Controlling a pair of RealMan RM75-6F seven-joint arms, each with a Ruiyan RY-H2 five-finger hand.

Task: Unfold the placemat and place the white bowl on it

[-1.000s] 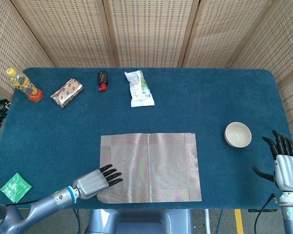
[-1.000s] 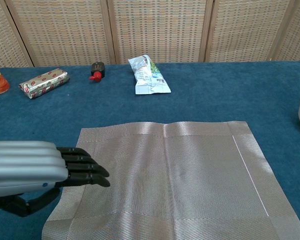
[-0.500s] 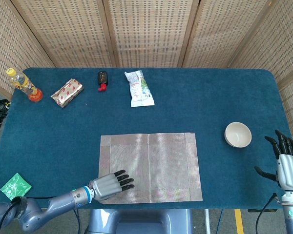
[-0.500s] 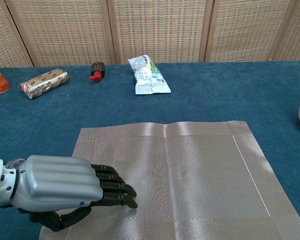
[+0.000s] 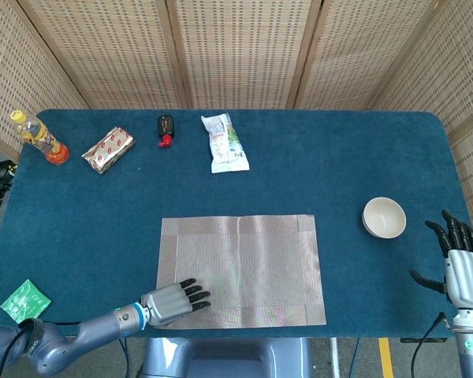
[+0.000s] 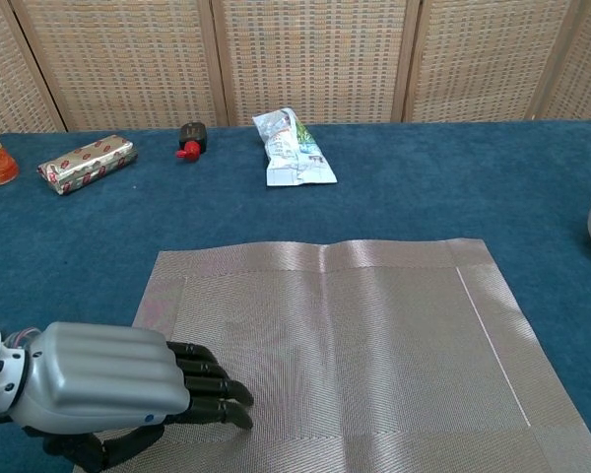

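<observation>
Grey woven rectangular placemat [image 5: 241, 270] lying fully spread, flat on blue cloth table [image 5: 355, 150], near front edge, centre-left; fold crease visible across middle but no corner turned up. Left hand [image 5: 173, 299] palm-down at mat's front-left corner, fingers [image 6: 209, 385] extended and close together, holding nothing; whether touching or just above the weave, can't tell. Small round white bowl [image 5: 384, 217] upright on bare cloth, well apart from mat's right edge, cut off at frame edge in chest view. Right hand [image 5: 461, 268] near bowl, at front-right of table, fingers apart and pointing away from robot, empty.

Judged: unfolding done, bowl transfer next. To do well: lift left hand straight up off corner w/o dragging the weave. Bring right hand to bowl from its near side, wrap thumb vs fingers round rim/wall, firm but not tipping. Lift clear of cloth before moving across, so mat edge doesn't catch. Set down around mat centre, then release.
</observation>
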